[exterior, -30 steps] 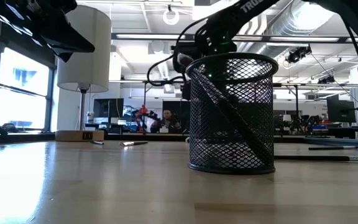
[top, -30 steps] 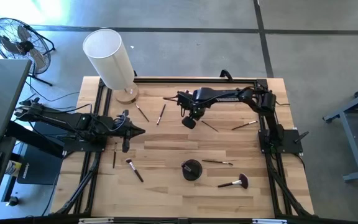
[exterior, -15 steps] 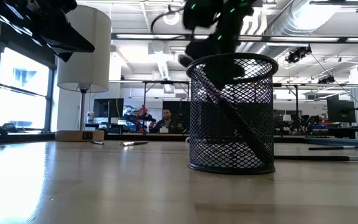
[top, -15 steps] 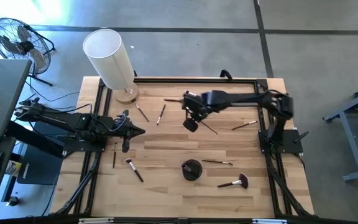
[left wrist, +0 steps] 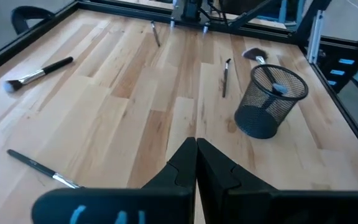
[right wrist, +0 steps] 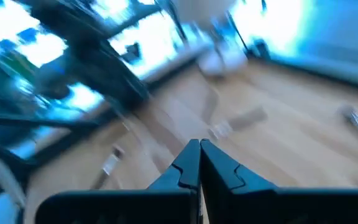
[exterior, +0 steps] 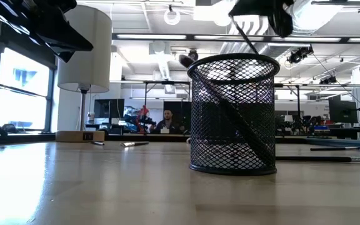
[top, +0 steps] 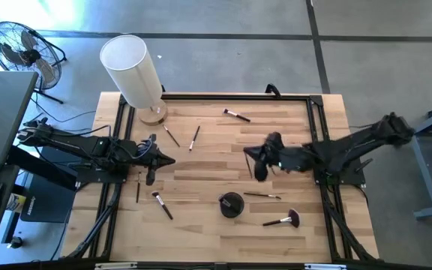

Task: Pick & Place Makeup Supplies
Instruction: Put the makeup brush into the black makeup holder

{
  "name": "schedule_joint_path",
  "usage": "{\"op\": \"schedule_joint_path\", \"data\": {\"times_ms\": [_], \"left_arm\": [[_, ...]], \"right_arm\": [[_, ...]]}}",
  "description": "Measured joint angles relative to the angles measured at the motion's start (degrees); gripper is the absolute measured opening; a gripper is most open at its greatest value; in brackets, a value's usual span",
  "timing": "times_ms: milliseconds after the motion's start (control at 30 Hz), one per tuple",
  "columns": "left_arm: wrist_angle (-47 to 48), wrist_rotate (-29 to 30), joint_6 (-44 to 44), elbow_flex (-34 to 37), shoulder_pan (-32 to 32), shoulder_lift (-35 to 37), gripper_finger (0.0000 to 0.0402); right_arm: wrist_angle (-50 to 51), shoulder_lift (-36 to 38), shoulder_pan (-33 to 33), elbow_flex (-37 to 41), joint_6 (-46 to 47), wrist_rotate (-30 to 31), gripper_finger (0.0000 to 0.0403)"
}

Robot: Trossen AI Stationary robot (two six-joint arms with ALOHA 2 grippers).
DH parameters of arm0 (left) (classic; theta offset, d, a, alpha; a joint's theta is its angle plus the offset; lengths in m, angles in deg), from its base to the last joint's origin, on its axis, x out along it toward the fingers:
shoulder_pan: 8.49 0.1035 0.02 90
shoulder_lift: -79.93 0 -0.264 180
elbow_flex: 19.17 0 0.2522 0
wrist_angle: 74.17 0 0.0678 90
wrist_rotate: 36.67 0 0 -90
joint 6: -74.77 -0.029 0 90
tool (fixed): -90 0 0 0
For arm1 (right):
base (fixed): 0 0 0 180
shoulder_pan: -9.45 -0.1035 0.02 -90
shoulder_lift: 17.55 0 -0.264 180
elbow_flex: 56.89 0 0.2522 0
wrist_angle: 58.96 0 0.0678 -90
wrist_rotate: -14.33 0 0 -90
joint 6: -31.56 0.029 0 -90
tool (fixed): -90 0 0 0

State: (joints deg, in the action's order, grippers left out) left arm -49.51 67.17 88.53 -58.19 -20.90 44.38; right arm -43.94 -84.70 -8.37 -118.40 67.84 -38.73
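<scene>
Several slim makeup brushes lie flat on the wooden table: one near the far edge (top: 236, 115), two by the lamp (top: 171, 135) (top: 194, 137), one with a fluffy reddish head (top: 282, 220). The black mesh cup (top: 231, 204) (exterior: 233, 112) has a brush leaning inside it. My right gripper (top: 260, 169) hangs above the table's middle, just beyond the cup, shut on a thin dark brush (exterior: 247, 39). My left gripper (left wrist: 196, 144) (top: 169, 159) waits shut above the table's left side. My right gripper has a thin dark brush handle (exterior: 242, 31) between its shut fingers; the gripper's body and blur hide the place of contact. The brush slants down below the gripper, lifted clear, its lower end above the cup's rim in the low view.
A big white cylinder lamp (top: 132, 71) stands on its wooden base at the far left corner. More brushes lie near the cup (top: 262, 196) and at the near left (top: 161, 204) (top: 137, 187). A black frame (top: 317, 180) borders the table. A person sits in the room behind (exterior: 167, 119).
My right gripper has swung fast from the far middle of the table toward the right and near side, and now hangs just beyond the cup. A thin brush now slants below it in the low view. A brush near the far edge has come into sight.
</scene>
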Motion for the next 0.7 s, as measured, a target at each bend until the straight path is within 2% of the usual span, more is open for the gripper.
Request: {"op": "schedule_joint_path", "data": {"times_ms": [167,267,467,700], "left_arm": [[0.1,-1.6,0.0,0.0,0.0,0.0,0.0],[0.4,-1.8,0.1,0.0,0.0,0.0,0.0],[1.2,-1.8,1.5,0.0,0.0,0.0,0.0],[1.3,-1.8,1.7,0.0,0.0,0.0,0.0]], "right_arm": [[-29.2,-3.6,-8.6,7.3,-14.2,8.2,0.0],[-37.7,-7.6,-11.8,7.9,-17.1,11.2,0.0],[-38.9,-17.4,-15.4,3.5,-17.3,12.7,0.0],[-38.9,-26.3,-16.4,-0.7,-16.8,14.4,0.0]]}}
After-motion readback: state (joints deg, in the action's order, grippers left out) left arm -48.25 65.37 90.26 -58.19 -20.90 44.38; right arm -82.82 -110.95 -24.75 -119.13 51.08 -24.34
